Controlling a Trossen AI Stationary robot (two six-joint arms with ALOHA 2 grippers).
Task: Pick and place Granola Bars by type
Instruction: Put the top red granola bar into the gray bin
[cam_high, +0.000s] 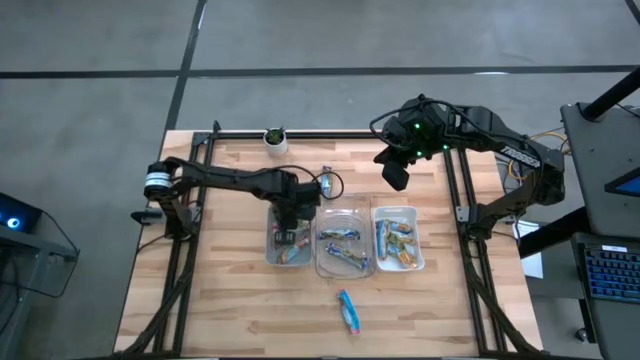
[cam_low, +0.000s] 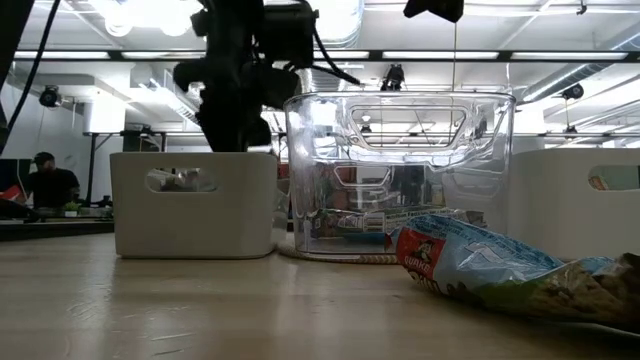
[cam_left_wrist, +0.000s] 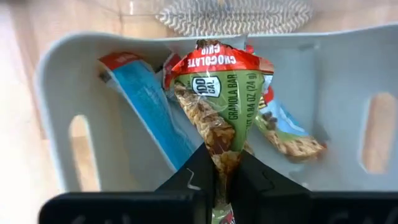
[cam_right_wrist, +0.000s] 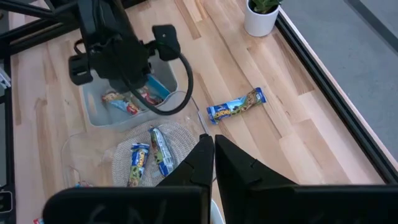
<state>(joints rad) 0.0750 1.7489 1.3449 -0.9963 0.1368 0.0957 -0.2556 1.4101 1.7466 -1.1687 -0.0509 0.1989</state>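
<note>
The left end effector (cam_high: 292, 222) is held over the left tray (cam_high: 272, 246), its fingers (cam_left_wrist: 193, 177) clamped on a green-wrapped granola bar (cam_left_wrist: 217, 106) that hangs just above the tray's contents — a blue-wrapped bar (cam_left_wrist: 152, 109) and another bar (cam_left_wrist: 292, 134) lie in the tray beneath it. The right end effector (cam_right_wrist: 213, 144) is raised above the far right part of the worktop (cam_high: 230, 300), its fingers brought together with nothing between them. In the clear middle tray (cam_high: 345, 262) blue bars (cam_high: 345, 248) are seen, and in the right tray (cam_high: 414, 264) several more bars (cam_high: 395, 242) are gathered. One blue bar (cam_high: 349, 311) is left on the worktop near the front edge, and another (cam_right_wrist: 236, 106) lies beyond the trays — near a small potted plant (cam_high: 274, 137) at the far edge.
</note>
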